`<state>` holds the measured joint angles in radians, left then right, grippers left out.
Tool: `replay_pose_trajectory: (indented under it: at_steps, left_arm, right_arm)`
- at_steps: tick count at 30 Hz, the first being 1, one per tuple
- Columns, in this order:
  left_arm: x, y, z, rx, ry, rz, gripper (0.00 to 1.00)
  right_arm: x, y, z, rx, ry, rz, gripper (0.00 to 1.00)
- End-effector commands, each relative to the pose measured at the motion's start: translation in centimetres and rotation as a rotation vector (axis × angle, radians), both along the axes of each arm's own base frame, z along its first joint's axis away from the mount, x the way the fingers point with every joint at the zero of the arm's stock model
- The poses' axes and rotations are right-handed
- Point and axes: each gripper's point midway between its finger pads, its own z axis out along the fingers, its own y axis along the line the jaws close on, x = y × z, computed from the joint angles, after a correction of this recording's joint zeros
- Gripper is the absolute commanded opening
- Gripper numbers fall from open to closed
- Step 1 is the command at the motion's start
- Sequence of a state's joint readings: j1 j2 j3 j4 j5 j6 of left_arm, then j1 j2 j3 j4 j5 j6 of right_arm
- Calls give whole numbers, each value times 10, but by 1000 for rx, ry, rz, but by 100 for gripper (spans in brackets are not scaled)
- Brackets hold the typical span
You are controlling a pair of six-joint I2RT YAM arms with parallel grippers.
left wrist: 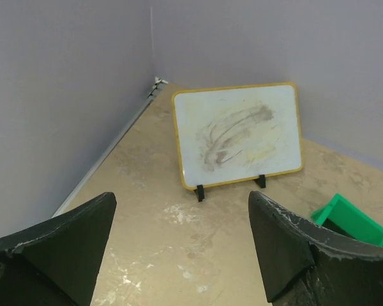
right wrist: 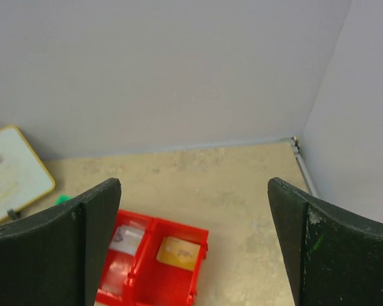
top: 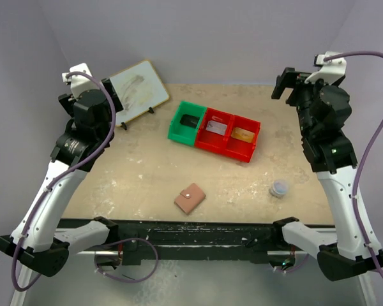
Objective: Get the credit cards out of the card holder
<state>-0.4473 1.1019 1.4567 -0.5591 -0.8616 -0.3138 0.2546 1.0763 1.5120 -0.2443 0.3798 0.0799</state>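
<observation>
card holder (top: pixel 189 197) is seen closed on the table (top: pixel 140 172), near the front edge | left gripper (left wrist: pixel 182 204) is held wide open, nothing grasped | right gripper (right wrist: pixel 193 191) is held wide open, nothing grasped

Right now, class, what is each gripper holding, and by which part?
Nothing. The left gripper and right gripper are open and empty; the card holder lies untouched.

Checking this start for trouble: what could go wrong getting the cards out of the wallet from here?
The wallet lies shut and flat on the table, so a push may slide it rather than open it. A small cup stands to its right; the right gripper, open and raised, could knock it on the way down. The left gripper, also open, faces the whiteboard, so its camera misses the wallet.
</observation>
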Motion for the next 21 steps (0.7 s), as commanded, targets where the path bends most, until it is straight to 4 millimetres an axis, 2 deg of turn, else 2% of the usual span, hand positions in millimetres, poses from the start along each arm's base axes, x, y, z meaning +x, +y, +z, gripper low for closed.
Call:
replay_pose_trajectory:
  at_steps: [1,6,10,16,21]
  left_arm:
    - [-3,12,-16,-55,-14,12,83]
    - [-12,21,-68,-116,68,-13,87]
    - [-18,10,-124,-206,155,-111,92]
    - [-31,-37,-207,-433,271,-315,93]
    - [-56,-80,-261,-488,419,-403,93]
  right_arm:
    - [-9,12,-22,41,12,106,100]
    - [-20,37,-84,84,114,281,100]
    - [-35,65,-142,161,219,459,98]
    - [-68,107,-228,301,414,665,95]
    - [-96,149,-284,393,594,800,92]
